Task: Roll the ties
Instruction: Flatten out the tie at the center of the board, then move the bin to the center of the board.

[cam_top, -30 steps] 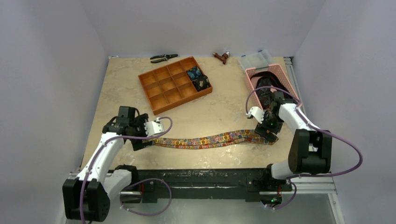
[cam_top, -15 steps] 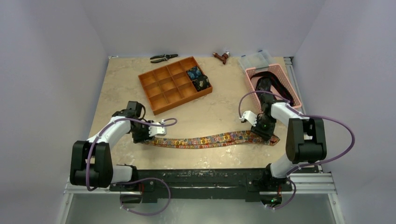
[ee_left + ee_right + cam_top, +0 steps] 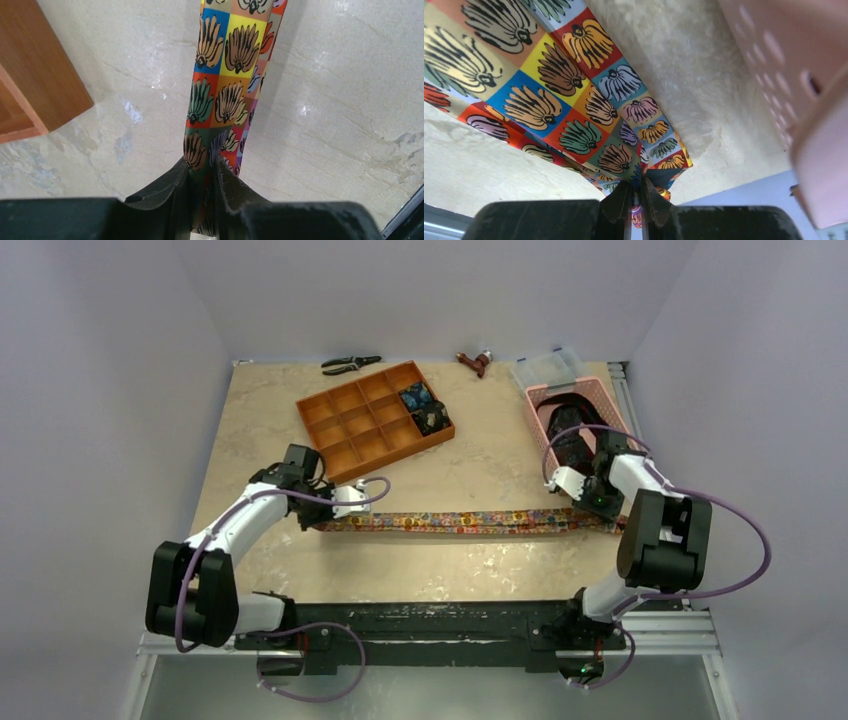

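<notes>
Two coils (image 3: 417,397) parked in the tray (image 3: 340,440), far side. Had the bright tie (image 3: 460,521) stretched flat nearer, ends clamped by left gripper (image 3: 201,167) and right gripper (image 3: 636,192). Not rolled yet, same for dark ties (image 3: 570,422) in basket (image 3: 570,390).

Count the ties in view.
4: colourful printed tie stretched across the table; blue coil and dark coil in the orange tray; dark tie in the pink basket, maybe hiding more.

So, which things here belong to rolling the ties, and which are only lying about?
For the job: printed tie, pinched by the left gripper and right gripper; rolled ties in the tray; dark ties in the basket.
Lying about: pliers; clear box; small brown tool.
</notes>
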Action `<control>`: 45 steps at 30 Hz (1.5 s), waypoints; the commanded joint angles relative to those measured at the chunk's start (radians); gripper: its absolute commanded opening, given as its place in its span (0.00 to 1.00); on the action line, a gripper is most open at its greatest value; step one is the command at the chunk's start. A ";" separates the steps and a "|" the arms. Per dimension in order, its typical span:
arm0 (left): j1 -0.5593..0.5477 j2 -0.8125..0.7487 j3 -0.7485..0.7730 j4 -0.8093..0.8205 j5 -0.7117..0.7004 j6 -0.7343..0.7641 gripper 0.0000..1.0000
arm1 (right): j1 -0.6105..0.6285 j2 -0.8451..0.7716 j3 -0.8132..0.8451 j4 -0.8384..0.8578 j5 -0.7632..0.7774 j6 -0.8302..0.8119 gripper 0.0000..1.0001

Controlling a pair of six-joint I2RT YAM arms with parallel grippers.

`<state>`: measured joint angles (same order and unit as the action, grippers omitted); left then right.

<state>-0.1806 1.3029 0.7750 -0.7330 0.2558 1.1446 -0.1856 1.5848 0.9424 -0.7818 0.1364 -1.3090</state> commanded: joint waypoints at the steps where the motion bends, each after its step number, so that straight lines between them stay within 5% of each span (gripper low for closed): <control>1: -0.043 0.041 0.018 0.005 -0.019 -0.065 0.21 | -0.043 0.019 0.015 0.016 0.080 -0.094 0.05; 7: -0.160 0.120 0.041 0.023 -0.033 -0.160 0.33 | -0.038 0.063 -0.025 0.059 0.087 -0.064 0.21; 10: -0.197 0.149 0.040 0.011 -0.076 -0.152 0.36 | -0.038 0.058 -0.049 0.068 0.082 -0.059 0.47; 13: -0.204 0.132 0.054 -0.016 -0.089 -0.159 0.51 | -0.038 0.015 -0.017 0.016 0.017 -0.043 0.62; 18: -0.197 0.053 0.121 -0.071 -0.057 -0.236 0.88 | -0.041 -0.067 0.107 -0.122 -0.087 -0.006 0.68; 20: -0.181 0.016 0.154 -0.088 -0.016 -0.275 1.00 | -0.043 -0.096 0.151 -0.177 -0.127 0.004 0.68; 24: -0.151 -0.026 0.209 -0.109 0.022 -0.336 1.00 | -0.083 -0.114 0.225 -0.209 -0.189 0.047 0.65; 31: -0.120 -0.044 0.216 -0.093 0.004 -0.368 1.00 | -0.186 0.107 0.397 -0.128 -0.142 0.216 0.56; 45: -0.088 -0.061 0.212 -0.102 -0.007 -0.387 1.00 | -0.220 0.302 0.657 -0.025 -0.077 0.428 0.38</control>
<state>-0.2760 1.2675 0.9710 -0.8299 0.2379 0.7765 -0.3958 1.8702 1.5246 -0.8837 0.0353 -0.9489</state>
